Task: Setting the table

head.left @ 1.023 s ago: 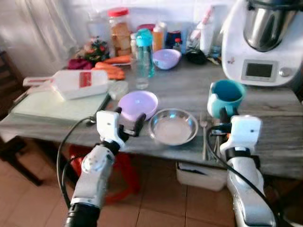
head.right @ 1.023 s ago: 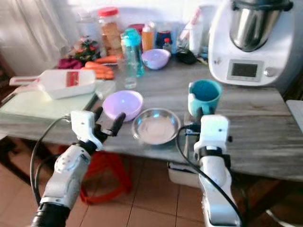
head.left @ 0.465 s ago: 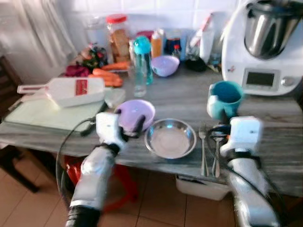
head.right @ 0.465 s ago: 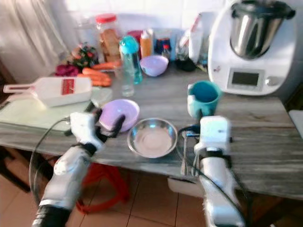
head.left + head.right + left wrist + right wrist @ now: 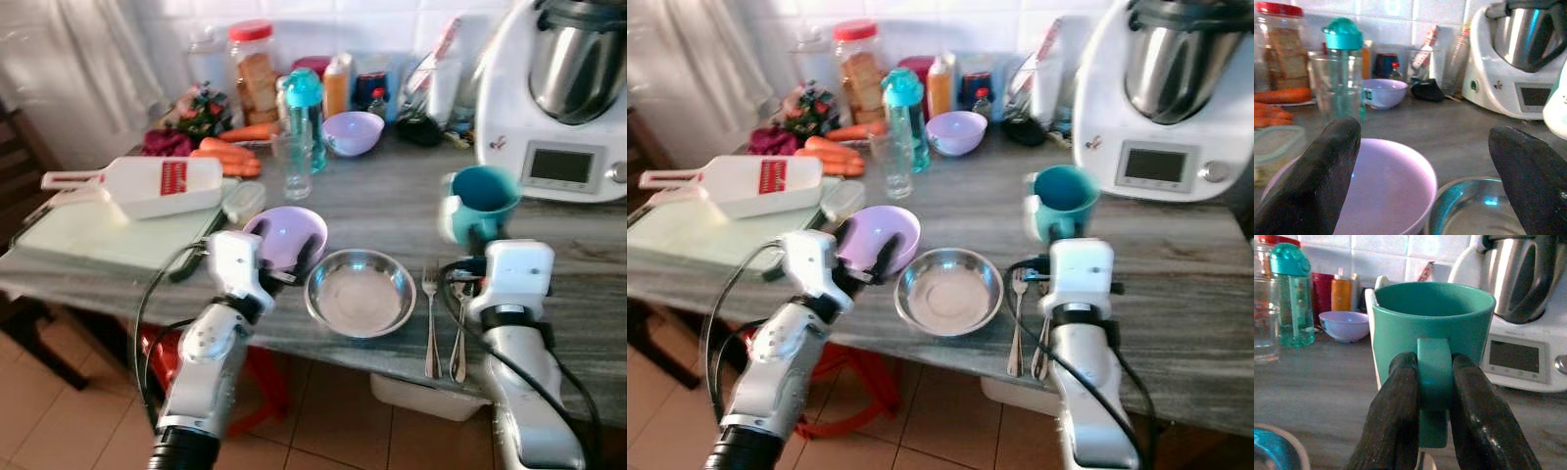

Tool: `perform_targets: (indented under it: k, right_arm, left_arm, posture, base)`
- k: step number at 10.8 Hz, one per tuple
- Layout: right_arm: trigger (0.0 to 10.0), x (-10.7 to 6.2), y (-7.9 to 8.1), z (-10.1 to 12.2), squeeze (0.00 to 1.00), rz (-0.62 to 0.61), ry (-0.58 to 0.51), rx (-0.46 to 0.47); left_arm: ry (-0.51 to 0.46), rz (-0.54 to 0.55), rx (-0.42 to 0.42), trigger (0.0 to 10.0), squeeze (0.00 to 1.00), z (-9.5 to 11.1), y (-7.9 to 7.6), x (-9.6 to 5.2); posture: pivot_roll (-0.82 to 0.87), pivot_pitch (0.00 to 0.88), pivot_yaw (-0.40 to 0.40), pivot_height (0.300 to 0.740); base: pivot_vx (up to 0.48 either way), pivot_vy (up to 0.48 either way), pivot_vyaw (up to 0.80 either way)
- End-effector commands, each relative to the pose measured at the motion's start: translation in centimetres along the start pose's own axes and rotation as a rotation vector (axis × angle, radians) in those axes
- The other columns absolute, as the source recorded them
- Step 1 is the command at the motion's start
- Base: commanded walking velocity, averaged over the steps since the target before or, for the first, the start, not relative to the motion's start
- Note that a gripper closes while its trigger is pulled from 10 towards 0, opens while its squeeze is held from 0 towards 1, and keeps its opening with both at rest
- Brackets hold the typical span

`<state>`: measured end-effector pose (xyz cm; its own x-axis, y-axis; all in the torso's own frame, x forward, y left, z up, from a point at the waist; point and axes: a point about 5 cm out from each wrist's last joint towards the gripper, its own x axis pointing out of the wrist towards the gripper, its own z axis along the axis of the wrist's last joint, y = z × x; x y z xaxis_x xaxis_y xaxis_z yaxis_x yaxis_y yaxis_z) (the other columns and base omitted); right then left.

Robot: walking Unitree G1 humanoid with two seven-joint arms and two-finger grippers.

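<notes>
**Right gripper pinches the mug handle; left gripper spread at the purple bowl**

Left eye view: A grey wood-grain tabletop [image 5: 392, 211] carries the setting. The left gripper [image 5: 284, 262] sits at the near rim of a purple bowl [image 5: 284, 235], its jaws spread apart on either side of that rim. Just beside the bowl lies a steel bowl [image 5: 360, 292], and beside that a fork [image 5: 431, 318] and a spoon [image 5: 458, 333] lie side by side near the tabletop's front edge. The right gripper [image 5: 477, 257] holds a teal mug [image 5: 480, 201] up above the tabletop. Farther back stand a drinking glass [image 5: 294, 162], a teal-capped bottle [image 5: 306, 113], a second small purple bowl [image 5: 353, 132], carrots [image 5: 227, 155] and a red-lidded jar [image 5: 253, 73]. A white food processor [image 5: 563, 93] stands at the robot's right; a white slicer [image 5: 147, 184] rests on a pale cutting board [image 5: 88, 230] at its left.

Right eye view: The same layout shows, with the steel bowl between the purple bowl and the cutlery.

Left wrist view: 2 black fingers [image 5: 1317, 181] stand wide apart, with the purple bowl's rim and hollow between them and the steel bowl's edge next to it.

Right wrist view: The jaws are pinching the teal mug's handle [image 5: 1433, 382], 1 finger pressed on each side, the mug upright above the tabletop.
</notes>
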<state>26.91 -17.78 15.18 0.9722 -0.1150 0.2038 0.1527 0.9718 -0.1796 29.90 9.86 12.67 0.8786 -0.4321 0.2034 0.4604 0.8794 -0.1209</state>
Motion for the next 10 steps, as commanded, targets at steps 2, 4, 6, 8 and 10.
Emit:
perform_targets:
  k: [2,4,6,8,10]
  right_arm:
    - [10.0,0.1,0.6,0.5,0.00,0.014,-0.023,0.014]
    - [10.0,0.1,0.6,0.5,0.00,0.014,-0.023,0.014]
    - [10.0,0.1,0.6,0.5,0.00,0.014,-0.023,0.014]
    - [10.0,0.1,0.6,0.5,0.00,0.014,-0.023,0.014]
    - [10.0,3.2,0.7,0.6,0.00,0.091,-0.022,0.058]
  left_arm:
    - [-0.012,0.016,0.029,10.0,0.00,0.5,0.8,-0.3]
    - [-0.012,0.016,0.029,10.0,0.00,0.5,0.8,-0.3]
    - [-0.012,0.016,0.029,10.0,0.00,0.5,0.8,-0.3]
    - [-0.012,0.016,0.029,10.0,0.00,0.5,0.8,-0.3]
    - [0.021,-0.160,0.104,10.0,0.00,1.0,1.7,-3.4]
  posture:
    - [-0.03,0.000,0.059,0.740]
    - [-0.03,0.000,0.059,0.740]
    - [-0.03,0.000,0.059,0.740]
    - [-0.03,0.000,0.059,0.740]
    - [0.01,0.000,0.049,0.740]
  base:
    - [0.000,0.000,0.00]
    - [0.000,0.000,0.00]
    - [0.000,0.000,0.00]
    - [0.000,0.000,0.00]
    - [0.000,0.000,0.00]
